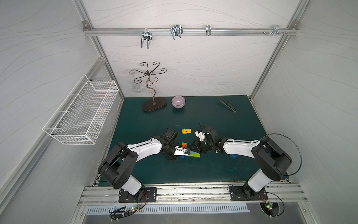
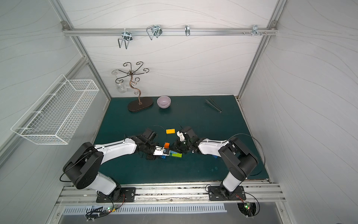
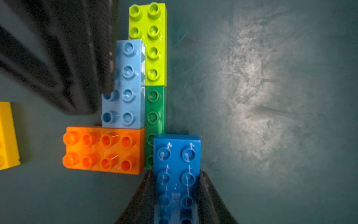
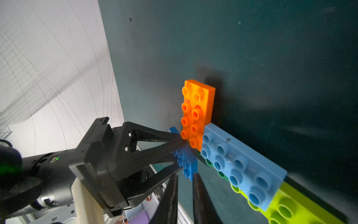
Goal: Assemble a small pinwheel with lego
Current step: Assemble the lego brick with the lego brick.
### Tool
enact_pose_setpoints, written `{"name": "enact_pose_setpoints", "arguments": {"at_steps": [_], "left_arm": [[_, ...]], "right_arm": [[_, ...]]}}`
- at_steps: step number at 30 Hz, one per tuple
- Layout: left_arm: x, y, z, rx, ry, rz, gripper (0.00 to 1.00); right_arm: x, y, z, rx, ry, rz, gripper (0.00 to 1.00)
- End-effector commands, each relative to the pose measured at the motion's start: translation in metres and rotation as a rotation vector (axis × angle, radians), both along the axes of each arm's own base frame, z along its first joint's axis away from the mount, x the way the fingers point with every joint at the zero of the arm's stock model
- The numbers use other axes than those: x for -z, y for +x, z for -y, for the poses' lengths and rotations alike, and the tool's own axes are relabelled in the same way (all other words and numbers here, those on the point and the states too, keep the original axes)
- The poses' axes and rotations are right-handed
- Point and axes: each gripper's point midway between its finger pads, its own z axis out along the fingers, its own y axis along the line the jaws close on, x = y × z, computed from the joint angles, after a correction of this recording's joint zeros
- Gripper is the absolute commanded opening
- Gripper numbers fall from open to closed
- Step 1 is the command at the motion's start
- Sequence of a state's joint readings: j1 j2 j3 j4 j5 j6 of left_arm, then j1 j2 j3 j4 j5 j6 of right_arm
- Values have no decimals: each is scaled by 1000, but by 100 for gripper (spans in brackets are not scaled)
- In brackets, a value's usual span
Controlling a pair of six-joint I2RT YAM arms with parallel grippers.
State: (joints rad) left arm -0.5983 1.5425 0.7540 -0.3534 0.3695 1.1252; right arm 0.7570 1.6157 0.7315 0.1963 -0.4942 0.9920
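The partly joined pinwheel [image 3: 153, 108] lies on the green mat. It has an orange brick [image 3: 102, 150], a light blue brick [image 3: 124, 83], a lime brick [image 3: 153, 42] and a dark green brick [image 3: 155, 108] underneath. My left gripper [image 3: 176, 173] is shut on the dark blue brick [image 3: 176, 155] at the cluster's edge, which both top views show [image 1: 182, 156] [image 2: 164, 157]. My right gripper [image 4: 186, 175] hovers just over the cluster with its fingers slightly apart and nothing between them. One of its fingers [image 3: 81, 64] overlaps the light blue brick. A loose yellow brick [image 1: 186, 131] lies further back.
Another blue brick [image 1: 233, 156] lies half hidden under my right arm. A purple bowl [image 1: 178, 101], a wire ornament stand [image 1: 154, 104] and metal tongs [image 1: 227, 104] sit along the back of the mat. A white wire basket [image 1: 81, 112] hangs on the left wall.
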Motion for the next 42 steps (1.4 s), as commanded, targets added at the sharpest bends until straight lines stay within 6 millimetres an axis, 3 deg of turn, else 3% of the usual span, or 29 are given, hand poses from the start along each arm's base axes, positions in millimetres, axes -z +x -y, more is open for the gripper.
{"name": "enact_pose_setpoints", "arguments": {"at_steps": [1, 9, 18, 42], "left_arm": [[-6, 15, 8, -11, -15, 47, 4], [-8, 18, 10, 0, -11, 64, 12], [-22, 17, 5, 78, 1, 151, 10], [-13, 25, 15, 123, 18, 160, 21]], "right_arm": [[-9, -2, 4, -15, -12, 52, 18], [-8, -4, 9, -12, -22, 62, 18], [-10, 4, 15, -5, -33, 71, 18], [-9, 12, 32, 45, -43, 72, 18]]}}
